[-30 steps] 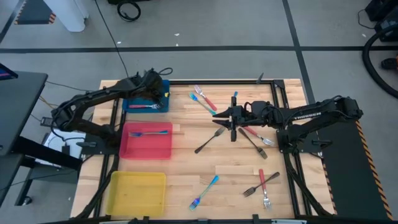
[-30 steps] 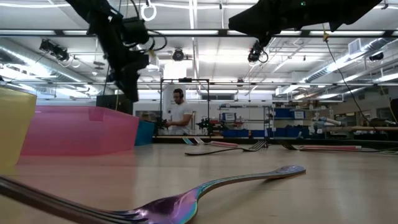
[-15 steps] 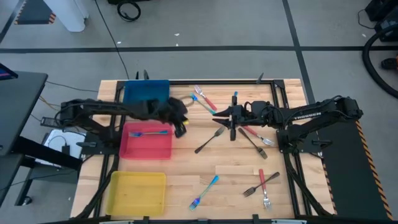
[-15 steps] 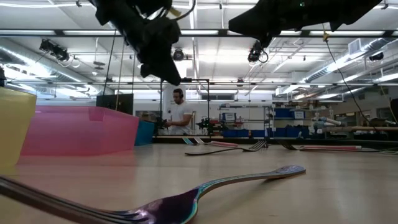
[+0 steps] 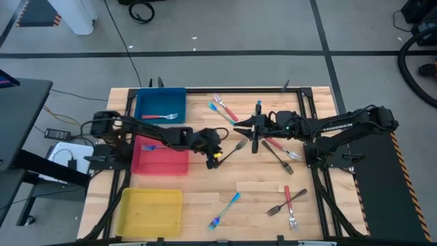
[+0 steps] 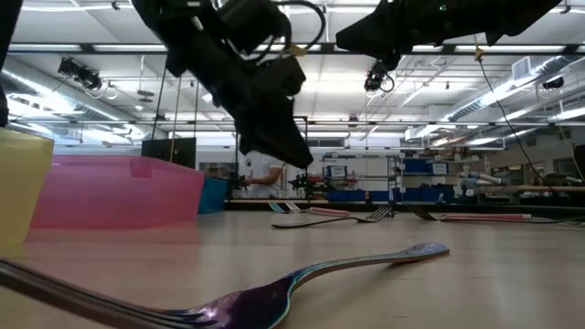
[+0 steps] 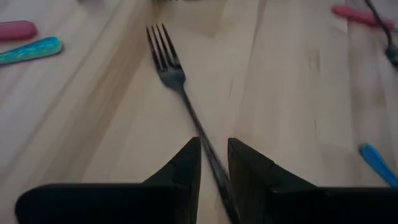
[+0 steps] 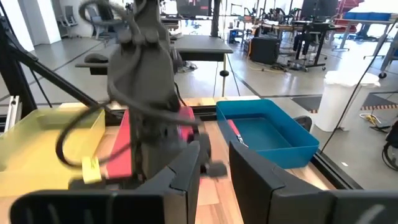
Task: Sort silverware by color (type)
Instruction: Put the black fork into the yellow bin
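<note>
Left hand [image 5: 214, 153] is low over the bench [image 5: 252, 198], fingers a narrow gap apart, holding nothing, straddling the handle end of the dark grey fork [image 7: 169, 67] lying flat mid-bench. Fork looks thin, stiff, light and probably slick, so pinch mid-handle, not the tines. Right hand [image 5: 251, 127] hangs near the red forks, fingers slightly apart, seemingly empty.
</note>
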`<action>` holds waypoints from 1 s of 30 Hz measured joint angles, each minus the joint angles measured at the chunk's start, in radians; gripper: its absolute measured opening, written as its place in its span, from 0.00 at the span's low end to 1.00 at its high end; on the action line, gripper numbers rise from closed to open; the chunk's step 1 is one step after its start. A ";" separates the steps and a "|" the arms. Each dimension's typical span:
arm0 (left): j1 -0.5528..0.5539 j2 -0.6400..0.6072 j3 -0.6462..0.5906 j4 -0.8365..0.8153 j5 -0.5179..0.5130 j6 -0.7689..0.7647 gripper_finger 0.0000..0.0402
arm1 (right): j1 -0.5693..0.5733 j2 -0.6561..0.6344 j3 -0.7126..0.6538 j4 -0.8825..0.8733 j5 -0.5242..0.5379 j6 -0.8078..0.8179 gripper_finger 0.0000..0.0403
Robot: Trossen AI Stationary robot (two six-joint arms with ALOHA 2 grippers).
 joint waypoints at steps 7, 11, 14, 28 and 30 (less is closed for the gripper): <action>0.000 0.107 0.000 0.146 0.000 -0.030 0.20 | 0.000 0.000 0.000 0.002 0.000 -0.008 0.23; 0.000 0.154 0.017 0.203 0.000 -0.028 0.20 | 0.000 0.000 0.000 0.006 0.000 -0.008 0.23; 0.000 0.193 0.072 0.187 0.000 0.007 0.20 | 0.000 0.000 0.000 0.009 0.000 -0.008 0.23; 0.013 0.284 0.240 -0.031 -0.157 0.063 0.20 | 0.000 0.000 0.000 0.002 -0.001 -0.008 0.23; 0.013 0.284 0.240 -0.031 -0.133 0.059 0.20 | 0.000 0.000 0.000 0.001 -0.001 -0.008 0.23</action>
